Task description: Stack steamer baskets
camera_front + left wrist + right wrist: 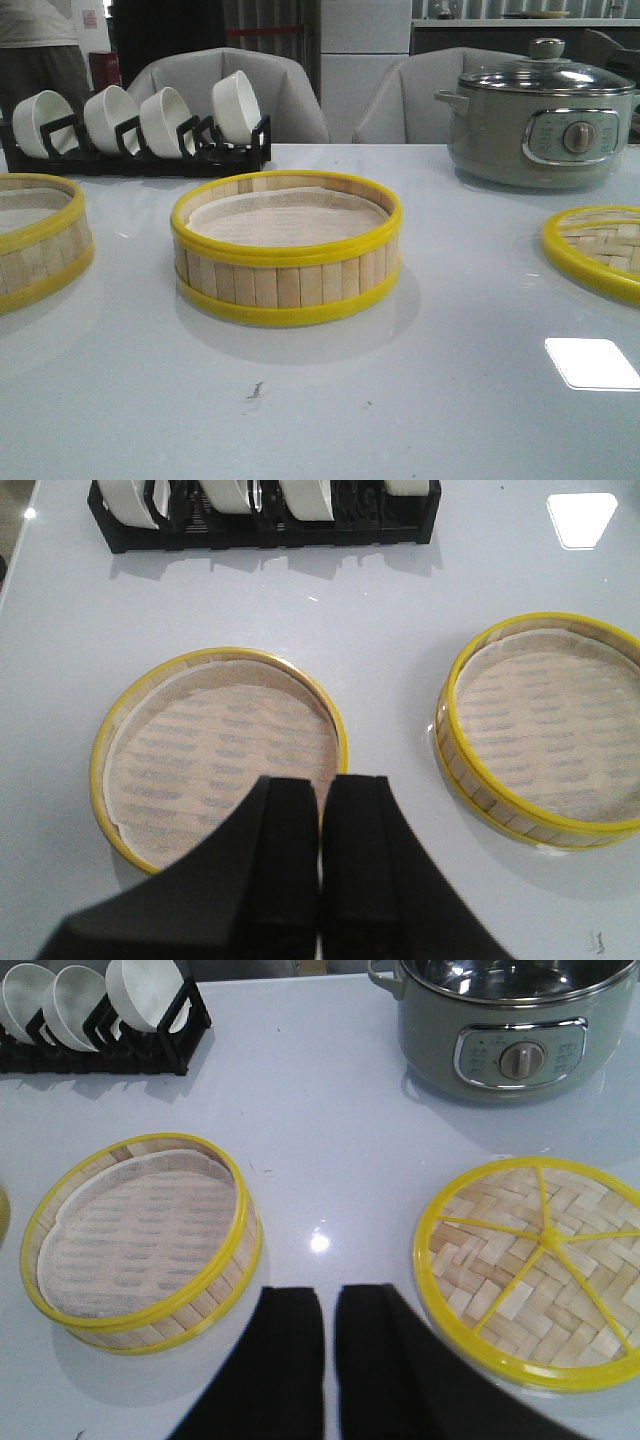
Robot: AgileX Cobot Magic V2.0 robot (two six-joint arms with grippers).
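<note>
Nothing was stacked yet; the approach step was judged in hand. The left basket (pixel 35 240) sat at the table's left edge, the middle basket (pixel 286 248) at centre, well apart, the woven lid (pixel 598 250) far right. The left gripper (pixel 322 825) was pressed together, empty; the right gripper (pixel 330 1322) was barely parted, empty. Next, a rim grasp was needed. A glossy white table (pixel 430 400) was shown, with a bowl rack (pixel 140 135), electric pot (pixel 540 120) and chairs behind.

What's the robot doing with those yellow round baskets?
Nothing is picked up yet. Two steamer baskets sit apart on the white table: the middle basket and the left basket. The left tool hangs above the left basket, fingers together. The right tool hangs between the middle basket and the woven lid, nearly closed, holding nothing.
</note>
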